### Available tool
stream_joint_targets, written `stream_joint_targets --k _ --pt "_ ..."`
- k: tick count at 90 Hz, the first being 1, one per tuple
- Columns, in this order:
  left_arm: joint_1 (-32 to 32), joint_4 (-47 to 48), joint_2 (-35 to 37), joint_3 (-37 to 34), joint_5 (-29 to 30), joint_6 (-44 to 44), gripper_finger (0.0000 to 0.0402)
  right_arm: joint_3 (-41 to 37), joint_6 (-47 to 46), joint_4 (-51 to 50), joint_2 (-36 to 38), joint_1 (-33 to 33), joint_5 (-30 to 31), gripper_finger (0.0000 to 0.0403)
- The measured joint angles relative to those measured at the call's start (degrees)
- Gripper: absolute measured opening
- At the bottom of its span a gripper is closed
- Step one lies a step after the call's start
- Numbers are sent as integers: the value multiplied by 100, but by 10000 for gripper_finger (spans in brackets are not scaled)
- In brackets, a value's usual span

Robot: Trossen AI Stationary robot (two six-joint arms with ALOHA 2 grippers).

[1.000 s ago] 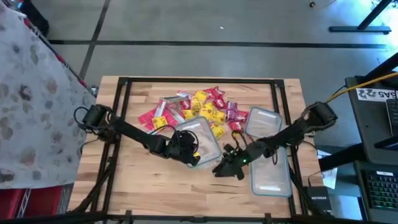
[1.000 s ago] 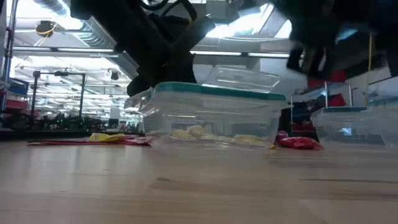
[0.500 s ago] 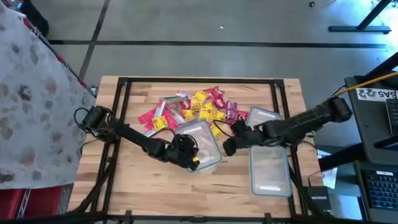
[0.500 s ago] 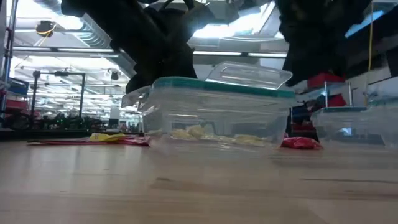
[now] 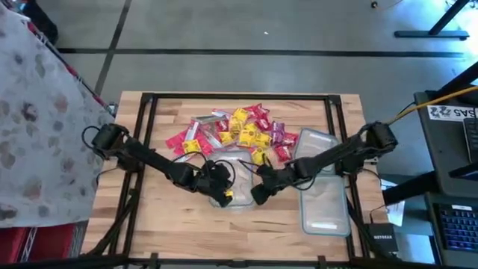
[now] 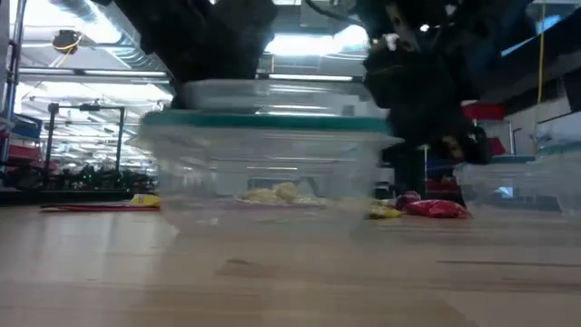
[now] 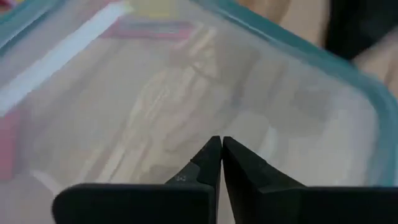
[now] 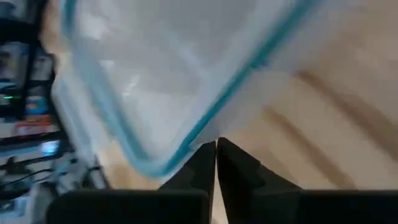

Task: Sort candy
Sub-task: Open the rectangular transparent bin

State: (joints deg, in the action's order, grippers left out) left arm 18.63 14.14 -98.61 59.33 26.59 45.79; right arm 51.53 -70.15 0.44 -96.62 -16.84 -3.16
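The left gripper and right gripper are closed at the center container, fingertips pressed together in both wrist views. The candy is heaped at 12 o'clock, long axis crosswise. Yellow pieces behind the center container are seen through it in the low view, blurred.

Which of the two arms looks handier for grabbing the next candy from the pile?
Probably the right gripper: it sits nearer the candy pile, beside the clear container. The left gripper is over that container's near edge, fingers shut.
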Motion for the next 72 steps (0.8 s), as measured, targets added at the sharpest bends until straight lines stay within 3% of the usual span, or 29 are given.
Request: stream_joint_targets --k 20,33,50,72 --pt "-147 37 79 9 -63 25 0 572 998 1434 -548 2 -187 5" --pt "-174 33 80 15 -121 77 0 681 1484 903 -355 28 -244 5" --pt "-171 404 151 216 -371 214 0 693 1811 -484 480 36 -227 5" --pt "-153 1219 625 714 101 289 0 638 1869 -2126 925 -153 -244 7"
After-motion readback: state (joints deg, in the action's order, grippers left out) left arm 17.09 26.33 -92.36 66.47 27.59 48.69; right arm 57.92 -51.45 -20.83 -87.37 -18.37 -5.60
